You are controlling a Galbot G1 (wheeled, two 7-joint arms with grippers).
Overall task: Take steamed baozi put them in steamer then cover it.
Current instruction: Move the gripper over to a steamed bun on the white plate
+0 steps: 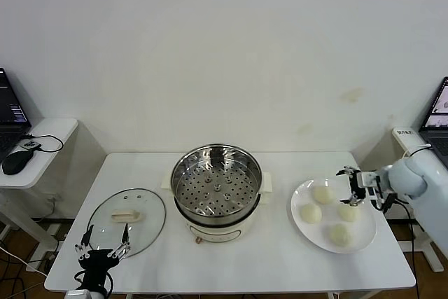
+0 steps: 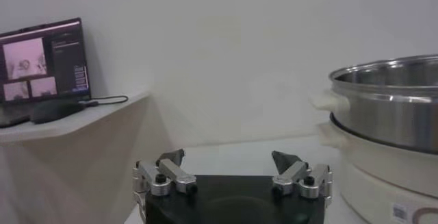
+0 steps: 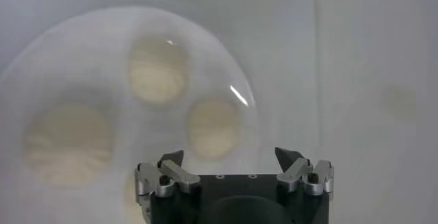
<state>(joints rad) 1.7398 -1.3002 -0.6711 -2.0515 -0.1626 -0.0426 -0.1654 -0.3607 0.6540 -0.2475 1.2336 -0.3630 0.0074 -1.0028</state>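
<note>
The steel steamer (image 1: 217,185) stands uncovered and empty on its cream pot base at the table's middle; its side (image 2: 390,105) shows in the left wrist view. The glass cover (image 1: 127,219) lies flat to its left. Several cream-white baozi (image 1: 323,194) rest on a white plate (image 1: 301,227) to the right. My right gripper (image 1: 351,188) hovers open over the plate's far right part, just above a baozi (image 1: 348,211). From its wrist, baozi (image 3: 213,128) lie below the open right gripper (image 3: 229,155). My left gripper (image 1: 103,244) stands open and empty at the cover's near edge, seen also as the left gripper (image 2: 229,158).
A side shelf on the left holds a black mouse (image 1: 17,162) and a laptop (image 2: 44,68). Another laptop (image 1: 438,120) sits at the right edge. The table's front edge (image 1: 231,289) runs under my left wrist.
</note>
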